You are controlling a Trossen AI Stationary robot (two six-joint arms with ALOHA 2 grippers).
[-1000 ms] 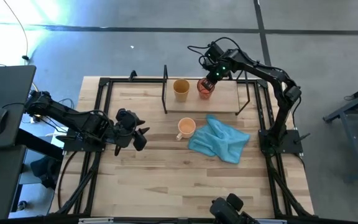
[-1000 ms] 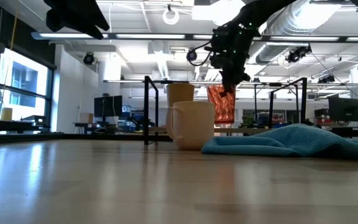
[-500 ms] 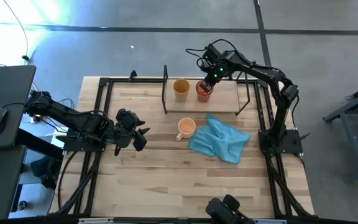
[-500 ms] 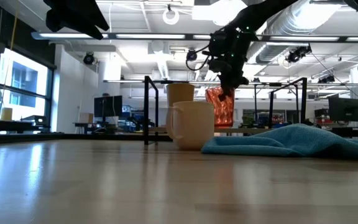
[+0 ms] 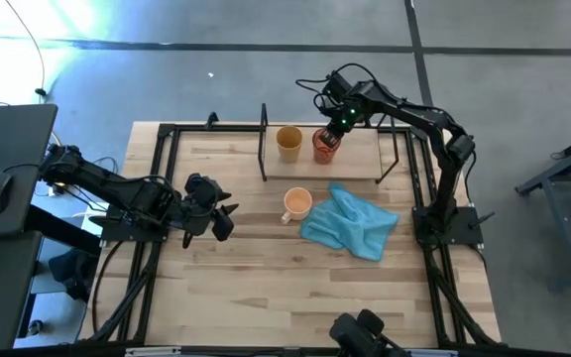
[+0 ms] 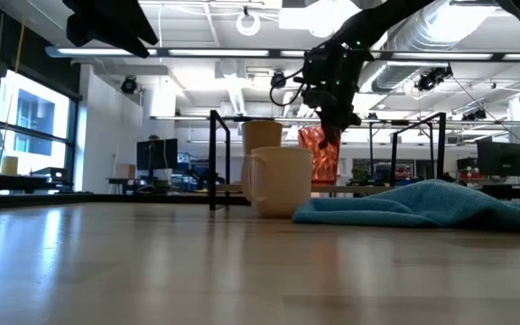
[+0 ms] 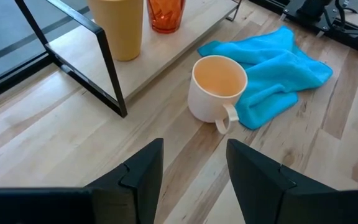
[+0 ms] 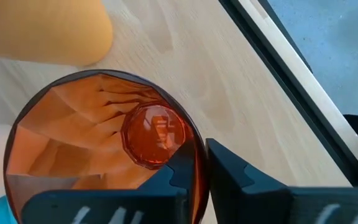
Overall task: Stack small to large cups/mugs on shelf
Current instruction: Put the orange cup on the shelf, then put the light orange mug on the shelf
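Left claw (image 5: 228,220) hovering over table (image 5: 246,288) w/ fingers spread, nothing held, well apart from cups. Shelf (image 5: 360,167) at back of table: yellow cup (image 5: 288,142) upright on its wooden board, red cup (image 5: 325,145) just beside it, also on board. Right claw (image 5: 334,128) at red cup's rim, one finger inside, one outside the wall; can't tell if clamped or let go. Mug (image 5: 296,203) on table in front of shelf, touching blue cloth (image 5: 353,224) at right.

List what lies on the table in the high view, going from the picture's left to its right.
left gripper → shelf (its left rods) → mustard-yellow cup → orange mug → red cup, with the right gripper at its rim → blue cloth.
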